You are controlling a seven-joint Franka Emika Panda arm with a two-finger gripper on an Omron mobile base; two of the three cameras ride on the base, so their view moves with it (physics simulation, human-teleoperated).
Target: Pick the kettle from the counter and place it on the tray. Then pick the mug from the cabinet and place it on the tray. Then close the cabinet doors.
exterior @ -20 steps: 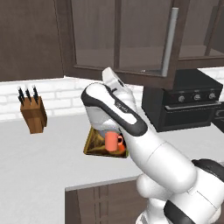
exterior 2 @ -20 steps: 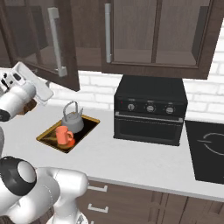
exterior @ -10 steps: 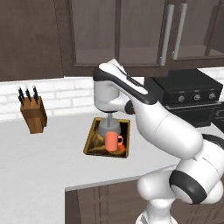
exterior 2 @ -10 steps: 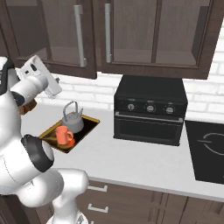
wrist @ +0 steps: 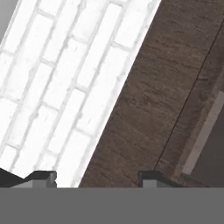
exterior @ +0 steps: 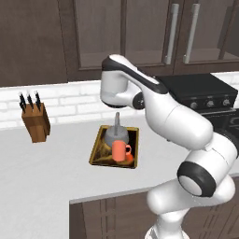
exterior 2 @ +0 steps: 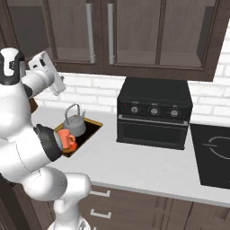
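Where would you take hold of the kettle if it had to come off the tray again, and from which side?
Probably the kettle's thin arched handle, from straight above. The handle stands upright over the squat round body, which looks too wide and smooth to pinch. The mug sits close on the counter-edge side in the tray, so a sideways approach there is crowded.

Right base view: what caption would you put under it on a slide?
Kettle and orange mug sit together on the tray beside the black oven, cabinet doors shut above.
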